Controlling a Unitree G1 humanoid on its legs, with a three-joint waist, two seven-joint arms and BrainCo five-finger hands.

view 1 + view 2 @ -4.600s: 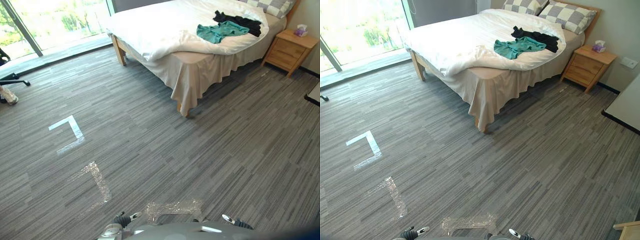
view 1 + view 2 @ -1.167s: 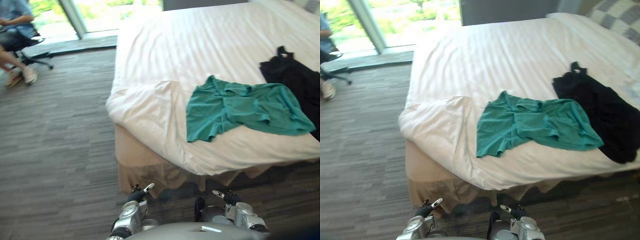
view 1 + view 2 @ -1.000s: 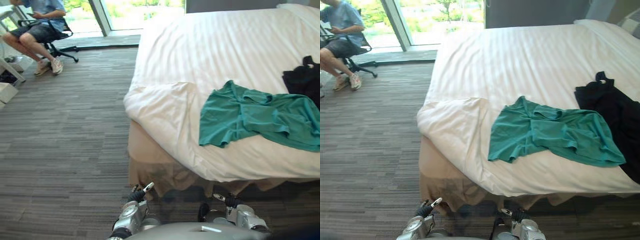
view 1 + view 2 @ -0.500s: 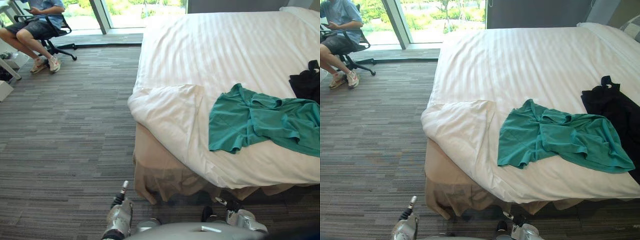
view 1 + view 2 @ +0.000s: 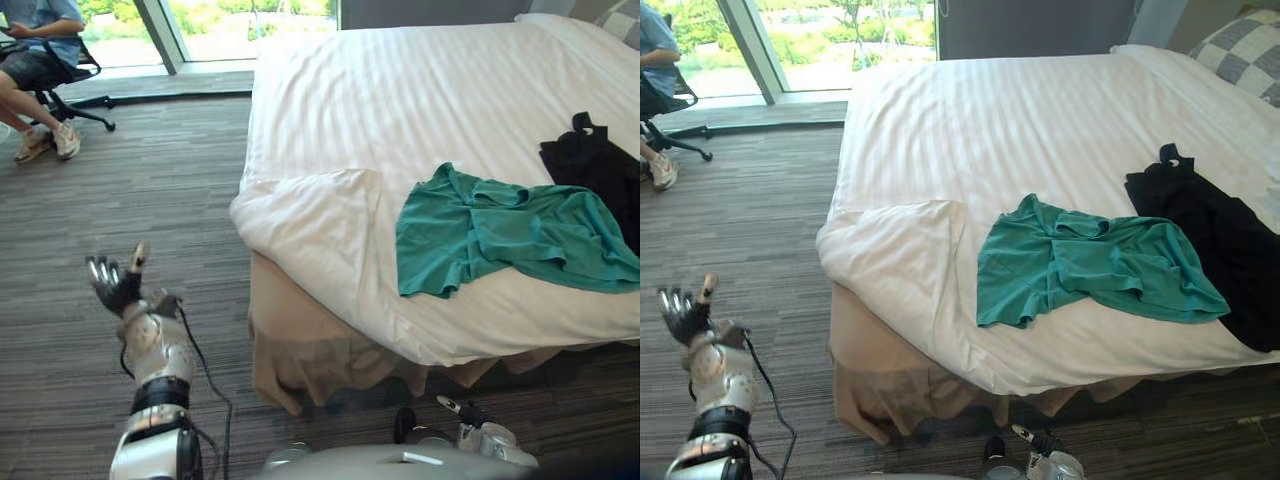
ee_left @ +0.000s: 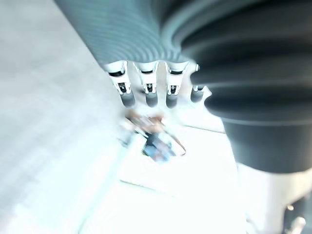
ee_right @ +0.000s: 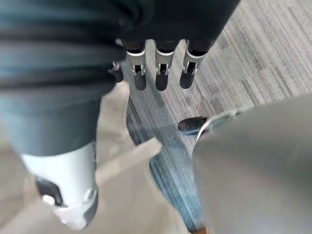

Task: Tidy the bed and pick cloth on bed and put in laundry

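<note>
Nothing is done yet: my left hand (image 5: 120, 288) is up beside the bed (image 5: 300, 340), fingers spread and empty, my right hand (image 7: 158, 73) hangs slack-fingered, and the teal shirt (image 5: 500, 235) and black garment (image 5: 595, 170) lie on the duvet (image 5: 420, 90).

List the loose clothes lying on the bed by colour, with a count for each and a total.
teal garment: 1
black garment: 1
Total: 2
</note>
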